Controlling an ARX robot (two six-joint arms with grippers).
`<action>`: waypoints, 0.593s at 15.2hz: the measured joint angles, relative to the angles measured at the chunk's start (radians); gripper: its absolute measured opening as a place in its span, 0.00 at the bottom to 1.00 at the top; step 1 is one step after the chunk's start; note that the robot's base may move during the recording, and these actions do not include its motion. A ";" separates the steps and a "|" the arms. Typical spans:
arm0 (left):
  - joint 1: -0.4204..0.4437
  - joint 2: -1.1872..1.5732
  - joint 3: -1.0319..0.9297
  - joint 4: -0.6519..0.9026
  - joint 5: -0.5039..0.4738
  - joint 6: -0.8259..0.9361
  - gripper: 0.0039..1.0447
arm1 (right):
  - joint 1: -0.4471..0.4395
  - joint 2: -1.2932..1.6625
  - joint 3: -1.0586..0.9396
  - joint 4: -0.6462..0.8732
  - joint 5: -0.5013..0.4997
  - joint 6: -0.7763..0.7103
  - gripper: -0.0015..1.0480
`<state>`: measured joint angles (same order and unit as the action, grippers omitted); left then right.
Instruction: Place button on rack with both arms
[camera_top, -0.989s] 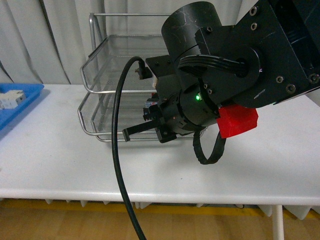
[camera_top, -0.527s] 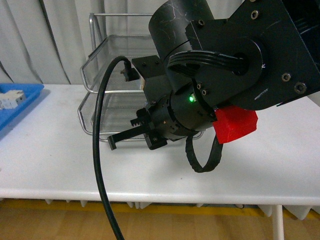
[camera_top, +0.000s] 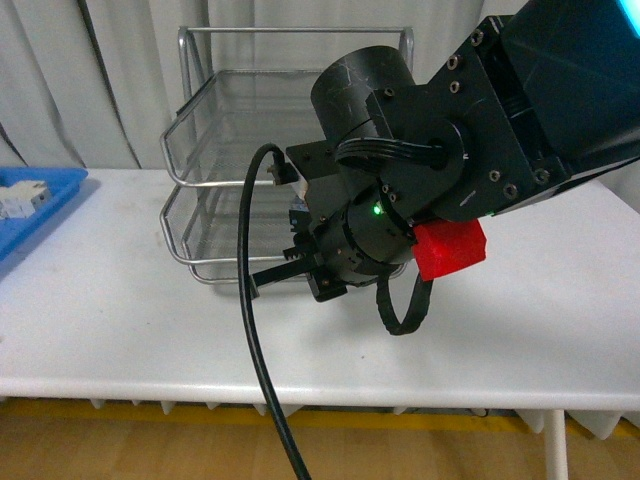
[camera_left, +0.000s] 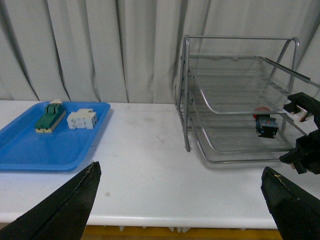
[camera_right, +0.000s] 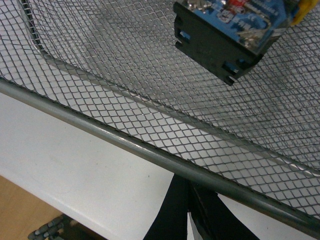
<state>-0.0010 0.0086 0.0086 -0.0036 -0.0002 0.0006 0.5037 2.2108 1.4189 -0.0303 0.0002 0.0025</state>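
Observation:
The button (camera_left: 264, 123), red cap on a dark blue body, lies on the mesh of the rack's (camera_left: 235, 95) lowest tier. In the right wrist view its dark body (camera_right: 227, 37) rests on the mesh just behind the rack's front rim (camera_right: 125, 142). My right gripper (camera_right: 186, 212) is shut and empty, below and outside that rim, apart from the button. In the front view the right gripper (camera_top: 260, 282) points left along the rack's (camera_top: 215, 150) bottom front edge. My left gripper (camera_left: 182, 205) hangs wide open over the table's near edge, well short of the rack.
A flat blue tray (camera_left: 45, 145) lies on the white table (camera_left: 145, 170) left of the rack, holding a green-and-cream switch block (camera_left: 50, 116) and a white terminal block (camera_left: 82, 119). The right arm's black cable (camera_top: 250, 340) loops down before the table. Grey curtains hang behind.
The right arm swung left, then back right, its shut fingers staying low by the rack's front edge. Its cable swung along with it.

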 joint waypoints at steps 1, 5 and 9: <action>0.000 0.000 0.000 0.000 0.000 0.000 0.94 | -0.005 0.020 0.028 -0.003 0.008 -0.005 0.02; 0.000 0.000 0.000 0.000 0.000 0.000 0.94 | -0.035 0.061 0.098 -0.018 0.027 -0.023 0.02; 0.000 0.000 0.000 0.000 0.000 0.000 0.94 | -0.055 0.053 0.080 0.031 0.033 -0.021 0.02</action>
<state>-0.0010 0.0086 0.0086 -0.0032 -0.0002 0.0006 0.4484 2.2639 1.4990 0.0002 0.0334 -0.0185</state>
